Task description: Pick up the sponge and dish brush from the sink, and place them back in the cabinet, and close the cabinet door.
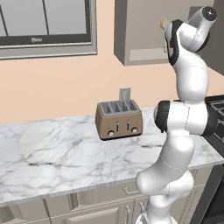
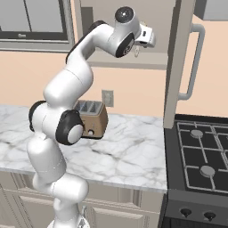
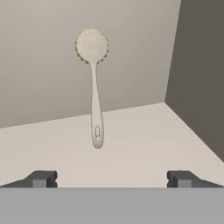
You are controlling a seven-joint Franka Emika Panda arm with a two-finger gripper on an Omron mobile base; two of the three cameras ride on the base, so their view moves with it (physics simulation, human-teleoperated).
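Note:
The dish brush (image 3: 94, 87), with a round cream head and a pale handle, stands inside the cabinet (image 3: 43, 65). Its head is up near the back wall and its handle tip is down at the shelf floor. My gripper (image 3: 111, 178) is open just in front of it, and both fingertips are clear of the handle. From the right base view, my gripper (image 2: 148, 39) is raised into the cabinet (image 2: 156, 62) opening, beside the open cabinet door (image 2: 178, 67). The brush head (image 1: 164, 22) peeks out past my wrist. The sponge and the sink are out of view.
A brown toaster (image 1: 119, 119) sits on the marble counter (image 1: 52, 153) below the cabinet. A black stove (image 2: 200, 156) lies to the right, under the swung-out door with its silver bar handle (image 2: 193, 62). A window (image 1: 43, 26) is at the far left.

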